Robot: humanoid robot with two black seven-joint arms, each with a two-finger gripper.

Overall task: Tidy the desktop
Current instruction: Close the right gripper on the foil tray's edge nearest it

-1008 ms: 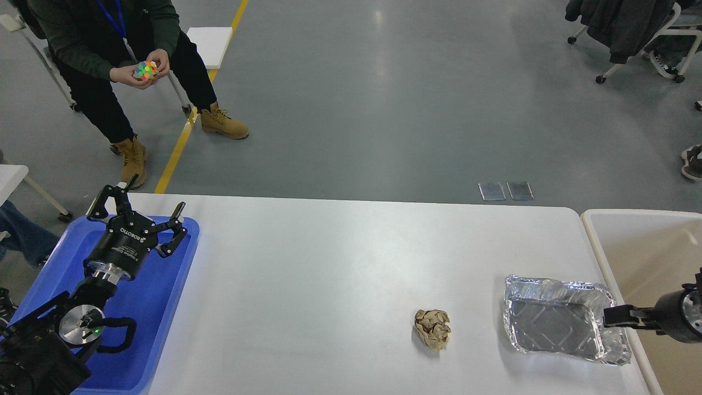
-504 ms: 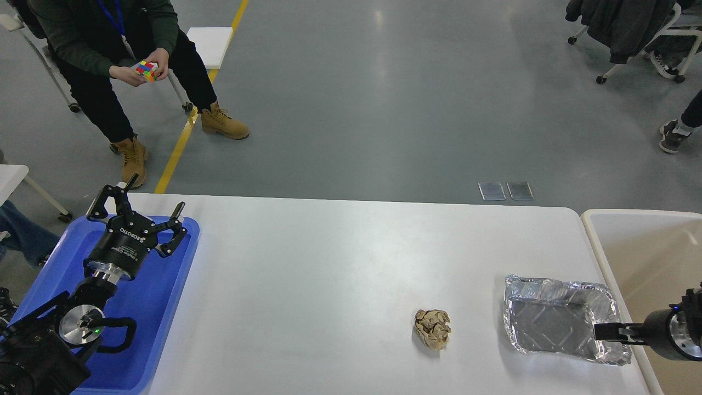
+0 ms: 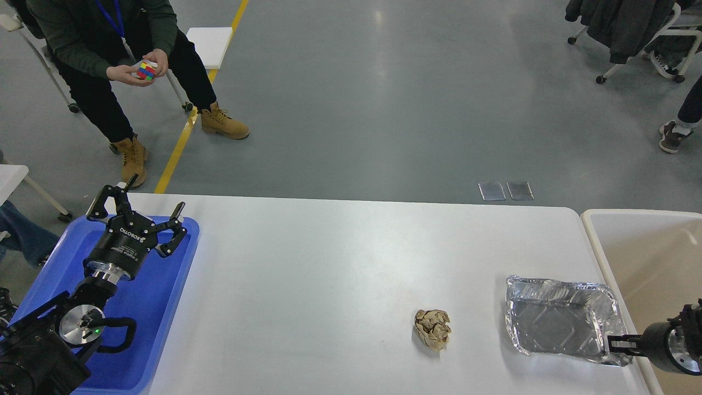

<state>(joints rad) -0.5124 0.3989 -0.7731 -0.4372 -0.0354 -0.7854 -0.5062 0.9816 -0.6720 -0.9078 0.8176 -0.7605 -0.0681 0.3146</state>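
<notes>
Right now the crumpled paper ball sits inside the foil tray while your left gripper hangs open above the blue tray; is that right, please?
Not quite. In the head view the crumpled paper ball lies on the desktop, left of the foil tray and apart from it. The left gripper does hang open above the blue tray.

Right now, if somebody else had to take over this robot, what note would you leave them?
Left gripper: open, empty, above the blue tray.
Right gripper: at the near right corner of the foil tray; closed on its rim, gripping it.
On the desktop: the foil tray at right, and a paper ball left of it, apart from it.
Beige bin at the table's right end; no trash visible in the part in view.
Done: nothing visibly binned.
Left: clear the foil tray and paper ball.
</notes>
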